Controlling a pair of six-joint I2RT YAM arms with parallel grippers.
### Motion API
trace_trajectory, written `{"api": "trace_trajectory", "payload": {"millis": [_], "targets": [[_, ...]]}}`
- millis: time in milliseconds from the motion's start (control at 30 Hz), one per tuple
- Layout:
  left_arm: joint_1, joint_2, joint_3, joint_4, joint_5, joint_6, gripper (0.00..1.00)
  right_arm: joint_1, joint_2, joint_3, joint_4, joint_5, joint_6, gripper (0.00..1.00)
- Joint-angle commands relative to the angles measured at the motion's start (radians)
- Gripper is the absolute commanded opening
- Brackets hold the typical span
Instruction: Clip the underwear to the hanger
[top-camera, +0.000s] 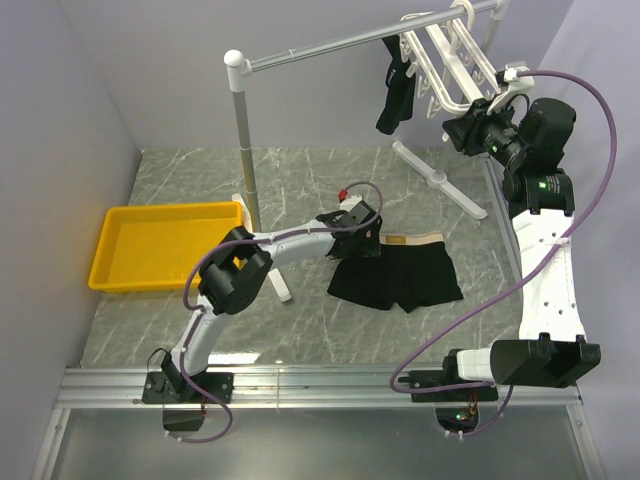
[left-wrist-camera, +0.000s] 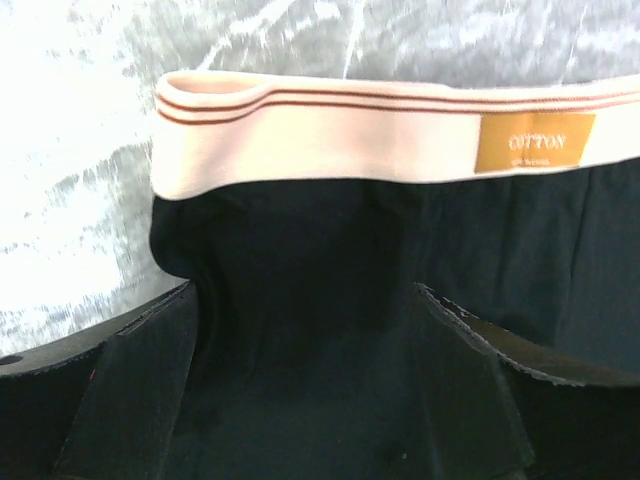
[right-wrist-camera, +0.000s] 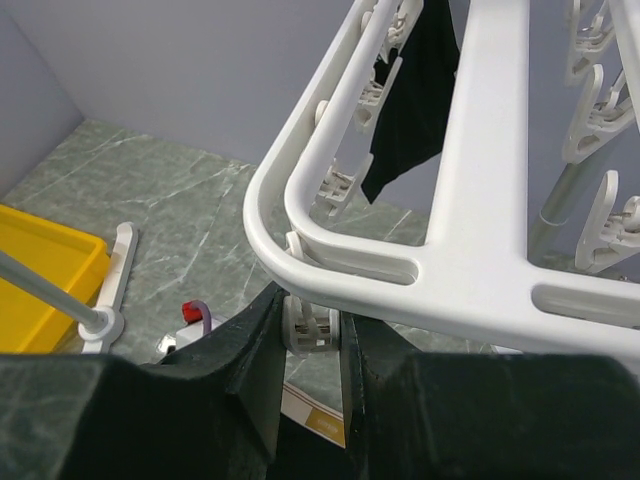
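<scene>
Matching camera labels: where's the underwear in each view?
Top external: underwear lies flat on the table, just right of centre.
Left wrist: fills the middle and bottom of the frame, under the open left claw.
Right wrist: only a tan sliver at bottom centre, below the hanger.
Shared landmark: the tan waistband.
</scene>
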Motion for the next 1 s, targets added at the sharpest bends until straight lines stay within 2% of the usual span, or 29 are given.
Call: {"api": "trace_trajectory", "payload": {"millis": [0, 167, 467, 767, 967], "targets": [[-0.005, 0.051, 0.025, -0.030, -0.068, 0.022, 0.88, 0.003, -0.033, 0.001, 0.040, 0.002, 0.007, 0.00], [-0.010, 0.045, 0.036, -0.027, -0.134, 0.082, 0.88, 0.004, -0.036, -0.010, 0.047, -0.001, 0.007, 0.00], [-0.010, 0.049, 0.088, -0.021, -0.150, 0.122, 0.99, 0.004, -0.037, -0.011, 0.049, -0.004, 0.007, 0.00], [-0.025, 0.138, 0.208, -0.019, -0.143, 0.124, 0.99, 0.004, -0.036, -0.008, 0.043, 0.000, 0.002, 0.00], [-0.016, 0.174, 0.180, -0.013, -0.142, 0.128, 0.99, 0.004, -0.036, -0.006, 0.035, 0.002, -0.007, 0.00]]}}
